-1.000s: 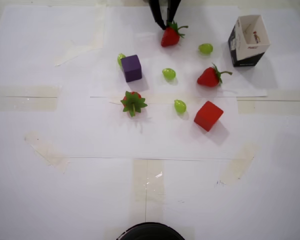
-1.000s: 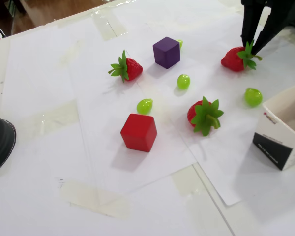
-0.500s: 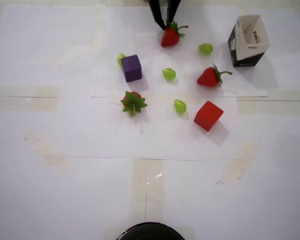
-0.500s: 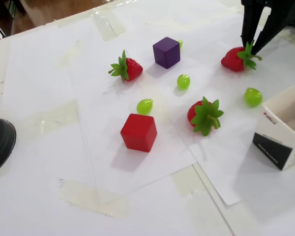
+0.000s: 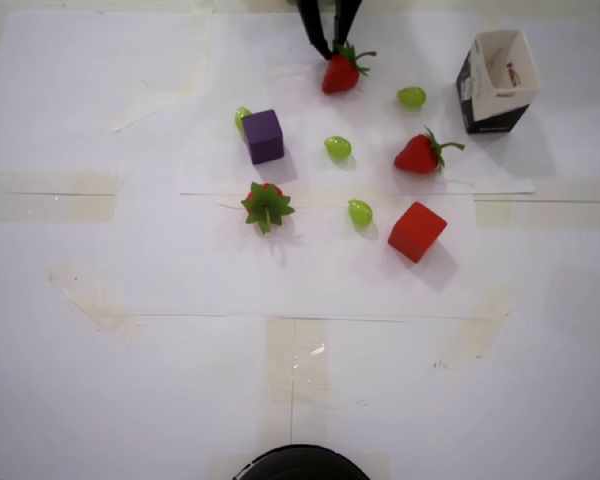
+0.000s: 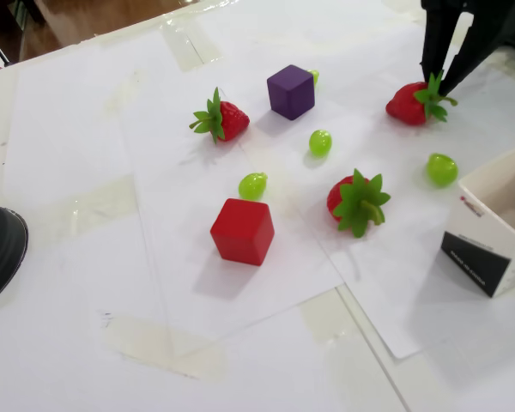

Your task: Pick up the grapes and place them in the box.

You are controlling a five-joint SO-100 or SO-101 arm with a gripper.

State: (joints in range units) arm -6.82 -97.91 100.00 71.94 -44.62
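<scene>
The black gripper (image 5: 331, 47) is hovering with jaws apart just above a strawberry (image 5: 340, 73). Four green grapes (image 5: 338, 148) are lying on the white paper (image 5: 180, 260), scattered leftward from the upright box (image 5: 496, 82).

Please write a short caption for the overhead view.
Open gripper above a strawberry; four grapes lie outside the box.
</scene>
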